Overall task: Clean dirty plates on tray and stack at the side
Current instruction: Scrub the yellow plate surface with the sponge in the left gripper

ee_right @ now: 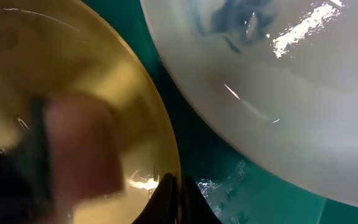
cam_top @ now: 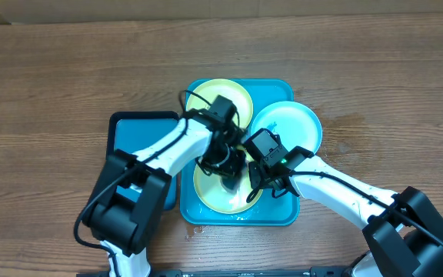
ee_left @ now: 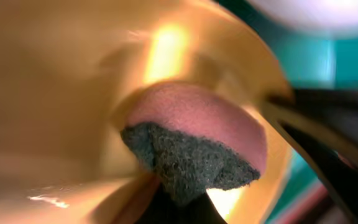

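Note:
The teal tray [cam_top: 281, 209] holds three plates. One yellow-green plate [cam_top: 220, 98] lies at the far end. A white-light blue plate [cam_top: 287, 127] with dark teal smears [ee_right: 238, 25] leans over the right rim. The near yellow-green plate [cam_top: 223, 196] is under both grippers. My left gripper [cam_top: 225, 163] is shut on a pink sponge with a dark scouring face [ee_left: 191, 155], which presses on that plate [ee_left: 55, 93]. My right gripper [cam_top: 254, 185] is shut on that plate's rim [ee_right: 160, 149], its fingertips [ee_right: 178, 200] pinching the edge over the wet tray floor [ee_right: 222, 168].
A smaller black-rimmed blue tray [cam_top: 133, 138] sits against the teal tray's left side, partly under my left arm. The wooden table [cam_top: 52, 77] surrounds both trays. My right gripper's dark fingers show at the right of the left wrist view [ee_left: 334, 143].

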`<move>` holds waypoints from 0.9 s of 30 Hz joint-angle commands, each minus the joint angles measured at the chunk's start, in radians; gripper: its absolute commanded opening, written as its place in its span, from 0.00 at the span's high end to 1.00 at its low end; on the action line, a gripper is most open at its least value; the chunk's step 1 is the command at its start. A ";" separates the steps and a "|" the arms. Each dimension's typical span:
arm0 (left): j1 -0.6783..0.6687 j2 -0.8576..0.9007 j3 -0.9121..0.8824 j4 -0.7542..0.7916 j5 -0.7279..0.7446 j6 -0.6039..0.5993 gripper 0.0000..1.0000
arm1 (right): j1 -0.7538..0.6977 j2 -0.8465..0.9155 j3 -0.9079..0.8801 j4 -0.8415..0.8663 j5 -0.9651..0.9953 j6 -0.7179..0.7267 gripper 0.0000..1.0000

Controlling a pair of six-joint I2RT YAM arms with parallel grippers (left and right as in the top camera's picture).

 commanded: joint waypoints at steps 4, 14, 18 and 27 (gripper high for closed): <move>-0.002 0.020 -0.027 -0.064 0.105 0.124 0.96 | 0.003 0.003 0.003 -0.002 0.016 -0.010 0.96; -0.001 0.019 -0.093 -0.139 -0.486 -0.373 0.96 | 0.003 0.003 0.003 -0.002 0.015 -0.010 0.96; 0.000 0.016 -0.083 -0.207 -0.695 -0.559 0.96 | 0.003 0.003 0.003 -0.002 0.015 -0.010 0.96; 0.000 -0.008 -0.002 -0.274 -0.763 -0.628 0.96 | 0.003 0.003 0.003 -0.003 0.019 -0.010 0.96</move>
